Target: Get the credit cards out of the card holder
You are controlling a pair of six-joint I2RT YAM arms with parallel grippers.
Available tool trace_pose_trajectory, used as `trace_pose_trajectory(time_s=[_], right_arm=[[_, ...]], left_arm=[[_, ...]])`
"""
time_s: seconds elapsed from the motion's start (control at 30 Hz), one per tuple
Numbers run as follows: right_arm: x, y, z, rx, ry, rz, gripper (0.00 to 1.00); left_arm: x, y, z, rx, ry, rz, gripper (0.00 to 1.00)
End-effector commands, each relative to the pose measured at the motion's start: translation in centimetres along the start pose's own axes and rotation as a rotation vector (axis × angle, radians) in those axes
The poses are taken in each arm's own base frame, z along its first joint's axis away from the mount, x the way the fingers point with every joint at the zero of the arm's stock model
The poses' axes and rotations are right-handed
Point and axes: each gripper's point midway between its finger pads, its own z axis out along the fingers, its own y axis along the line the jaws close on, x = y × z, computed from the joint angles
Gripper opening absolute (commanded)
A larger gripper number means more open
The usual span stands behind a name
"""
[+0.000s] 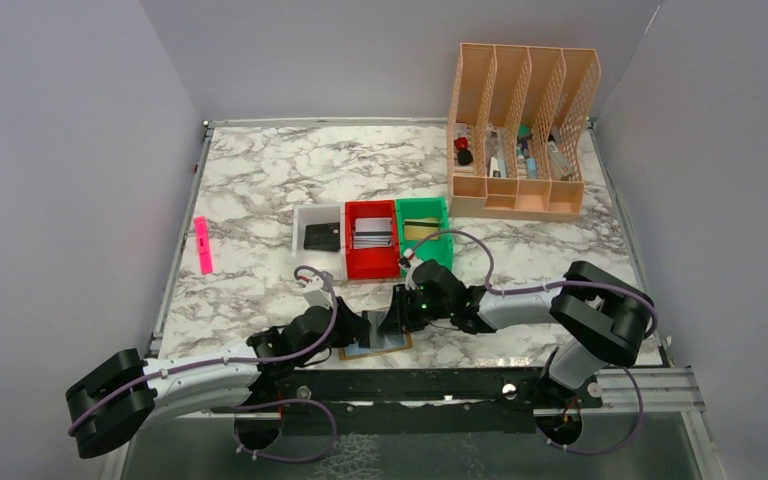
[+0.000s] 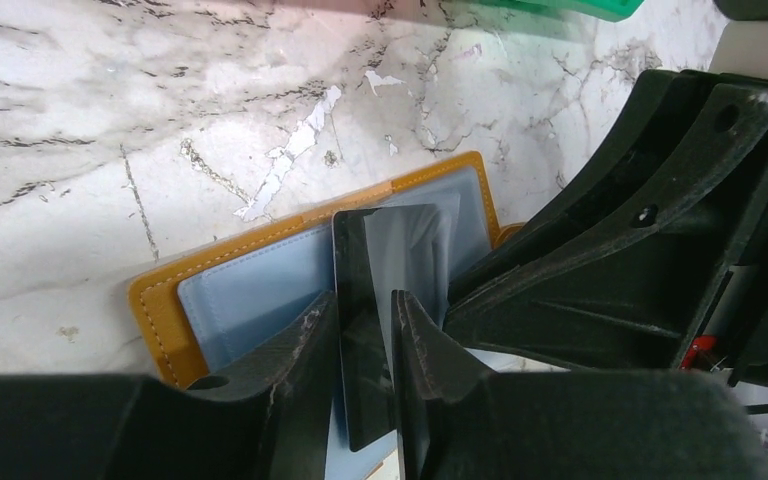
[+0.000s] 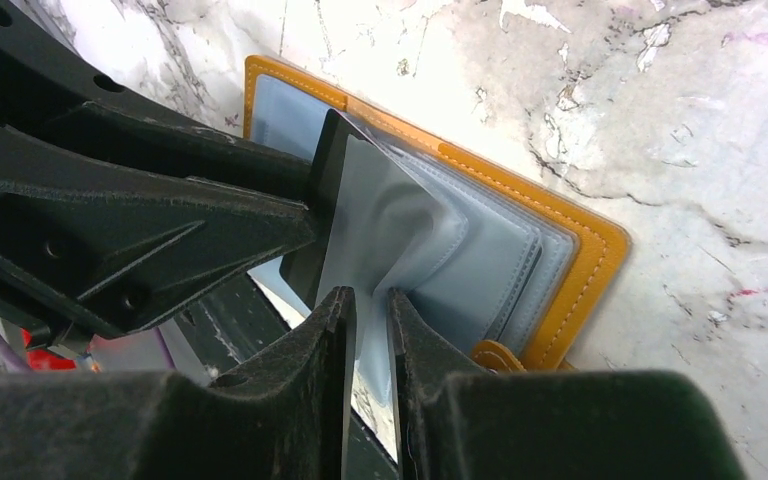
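1. The card holder [image 1: 370, 346] lies open and flat on the marble table [image 1: 260, 180]. It sits straight on the near side of the red bin [image 1: 372, 268], close to the table's near edge.
2. Its long axis runs left to right, roughly parallel to the red bin's front wall and slightly skewed. The open face points up, showing a stitched tan border around pale blue panels. A small tan tab juts out at the right-hand end.
3. A dark card [image 2: 355, 270] stands tilted out of the holder's middle, nearer the arms than the red bin. A pale plastic sleeve [image 3: 390, 220] lies against one of its faces.
4. The left gripper [image 2: 365, 305] reaches in from the near left of the red bin. Its jaws stand narrowly apart on either side of the dark card. Whether they press it cannot be told.
5. The right gripper [image 3: 372, 295] comes in from the near right of the red bin. Its jaws are closed on the plastic sleeve, which creases and lifts off the holder where it enters them.
6. A white bin [image 1: 305, 222] touches the red bin's left wall and a green bin [image 1: 423, 207] touches its right wall. The red bin holds a stack of grey cards.
7. A pink strip [image 1: 203, 245] lies well to the left of the red bin. A peach file rack [image 1: 515, 205] stands beyond it to the right.
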Motion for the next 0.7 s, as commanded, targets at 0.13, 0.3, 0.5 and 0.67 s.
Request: trace_pose_trajectory(time_s=[0.13,0.3,0.5,0.67], right_arm=[[5.4,-7.2,0.6,0.234,0.136,0.045,0.24],[5.4,-7.5,0.6,0.251,0.130,0.047,0.24],[5.4,-7.7,0.5,0.264,0.129,0.051,0.24],[5.0,-7.8,0.3,0.282,0.117,0.047,0.24]], left_arm=[[1.8,0.2,-0.3,0.025,0.071,-0.039,0.29],[1.4,0.1,-0.5,0.035,0.051,-0.051,0.20],[0.8,-1.2,-1.0,0.104,0.029,-0.045,0.08],[0.6,-0.3,-1.2,0.054,0.020,-0.036,0.01]])
